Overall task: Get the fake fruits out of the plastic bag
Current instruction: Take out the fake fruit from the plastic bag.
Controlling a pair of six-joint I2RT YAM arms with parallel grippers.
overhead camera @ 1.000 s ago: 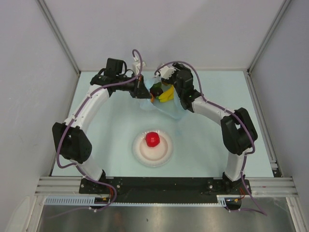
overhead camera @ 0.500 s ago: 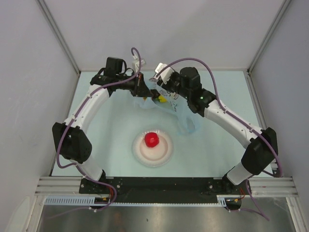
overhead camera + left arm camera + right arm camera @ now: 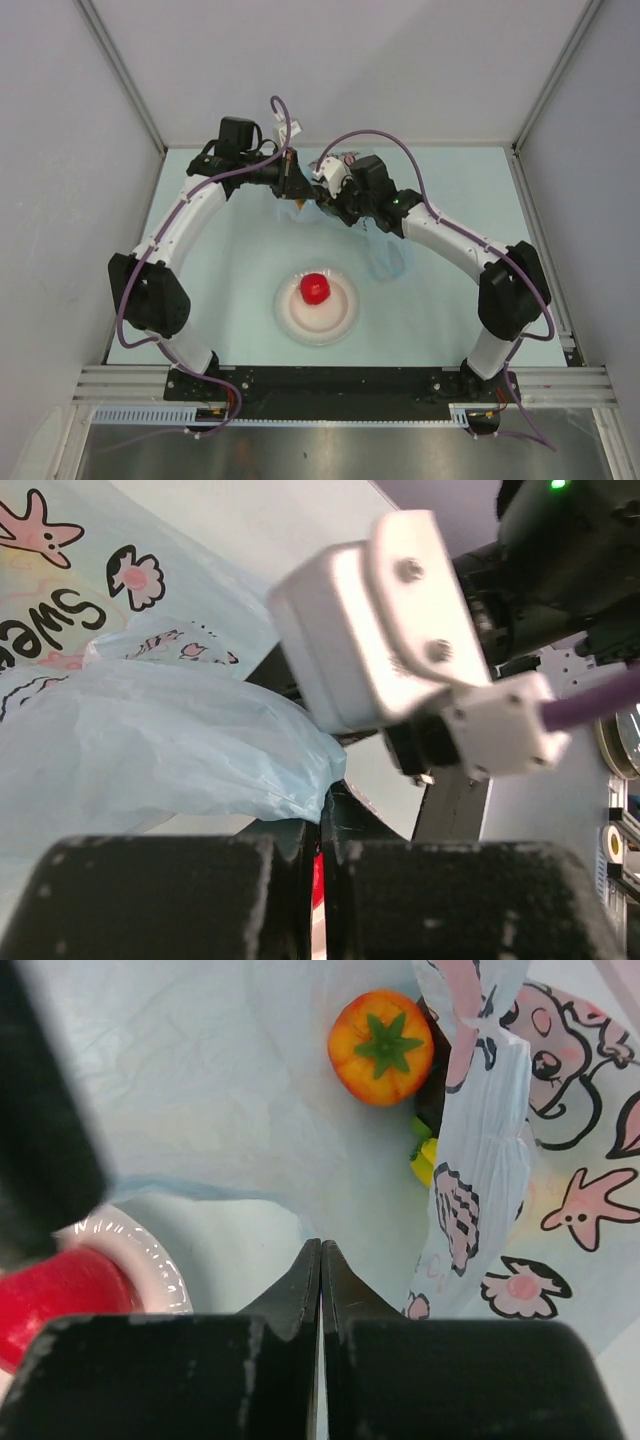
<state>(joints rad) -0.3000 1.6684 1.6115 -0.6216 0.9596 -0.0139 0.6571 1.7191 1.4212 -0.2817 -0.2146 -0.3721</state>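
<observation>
The light-blue plastic bag (image 3: 150, 740) (image 3: 500, 1150) hangs between my two grippers at the back of the table; one fold (image 3: 390, 255) trails out from under the right arm. My left gripper (image 3: 322, 815) (image 3: 292, 188) is shut on a bunched edge of the bag. My right gripper (image 3: 320, 1248) (image 3: 325, 198) is shut, and the bag's edge runs right into its tips. Inside the bag lie an orange-red fruit (image 3: 381, 1047) and a yellow piece (image 3: 425, 1163). A red apple (image 3: 316, 288) (image 3: 50, 1300) sits on the white plate (image 3: 340, 318).
The plate's rim (image 3: 150, 1250) lies just below and left of the right gripper. The right arm's white wrist camera block (image 3: 370, 630) hangs close in front of the left gripper. Grey enclosure walls stand on three sides.
My right gripper has closed from wide open and moved left, close to the left gripper. The yellow banana seen from above before is now hidden under the right arm. The left arm held still.
</observation>
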